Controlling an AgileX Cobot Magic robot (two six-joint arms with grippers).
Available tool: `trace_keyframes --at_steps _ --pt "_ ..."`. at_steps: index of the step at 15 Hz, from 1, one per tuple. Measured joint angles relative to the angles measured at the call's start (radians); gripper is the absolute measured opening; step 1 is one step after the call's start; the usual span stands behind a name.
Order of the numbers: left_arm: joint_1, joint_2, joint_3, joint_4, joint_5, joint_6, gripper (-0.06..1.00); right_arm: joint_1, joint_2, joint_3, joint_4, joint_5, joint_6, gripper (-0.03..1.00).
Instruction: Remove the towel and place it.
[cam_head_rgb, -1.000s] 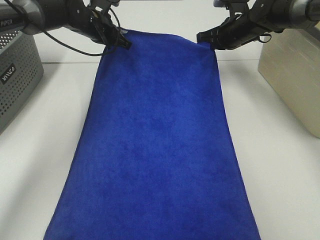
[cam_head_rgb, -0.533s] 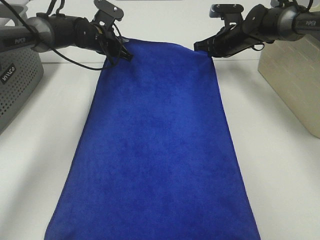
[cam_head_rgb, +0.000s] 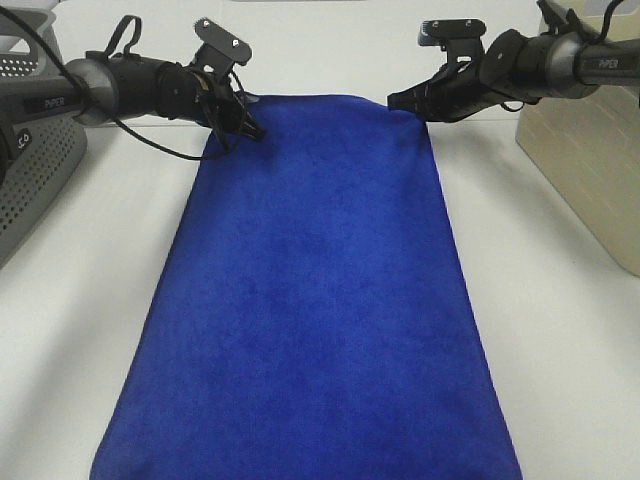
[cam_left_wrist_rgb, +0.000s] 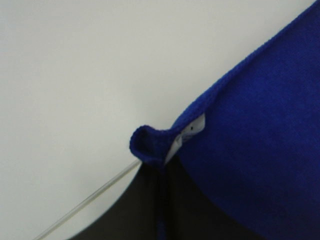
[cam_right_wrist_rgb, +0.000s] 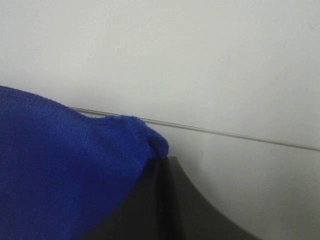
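Note:
The royal-blue towel (cam_head_rgb: 315, 290) lies spread lengthwise on the white table, its near end at the front edge of the exterior high view. My left gripper (cam_head_rgb: 248, 128) is shut on the towel's far left corner; the left wrist view shows that pinched corner (cam_left_wrist_rgb: 150, 145) with a small white tag (cam_left_wrist_rgb: 192, 131). My right gripper (cam_head_rgb: 398, 101) is shut on the far right corner, which shows bunched in the right wrist view (cam_right_wrist_rgb: 145, 140). Both far corners are held up clear of the table.
A grey perforated basket (cam_head_rgb: 30, 170) stands at the left edge. A beige box (cam_head_rgb: 590, 150) stands at the right. The white table (cam_head_rgb: 560, 330) shows bare on both sides of the towel.
Both grippers have come down and a little toward the front with the far corners. The towel's far edge has dropped and the cloth lies flatter on the table.

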Motion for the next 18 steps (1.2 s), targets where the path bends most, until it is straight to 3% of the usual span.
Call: trace_keyframes --at_steps 6,14,16,17,18 --pt "0.028 0.005 0.0 0.0 -0.029 -0.003 0.01 0.0 0.078 -0.127 0.008 0.032 0.0 0.02" --pt "0.028 0.034 0.0 0.0 -0.058 -0.003 0.01 0.0 0.101 -0.133 0.02 0.043 0.0 0.04" --pt "0.028 0.037 0.0 0.0 -0.059 -0.003 0.02 0.0 0.111 -0.133 0.021 0.041 0.0 0.12" --pt "0.028 0.039 0.0 0.0 -0.078 -0.003 0.14 0.0 0.121 -0.133 0.03 0.041 0.0 0.33" --pt "0.028 0.04 0.0 0.0 -0.08 -0.003 0.25 0.0 0.123 -0.133 0.04 0.038 0.0 0.45"
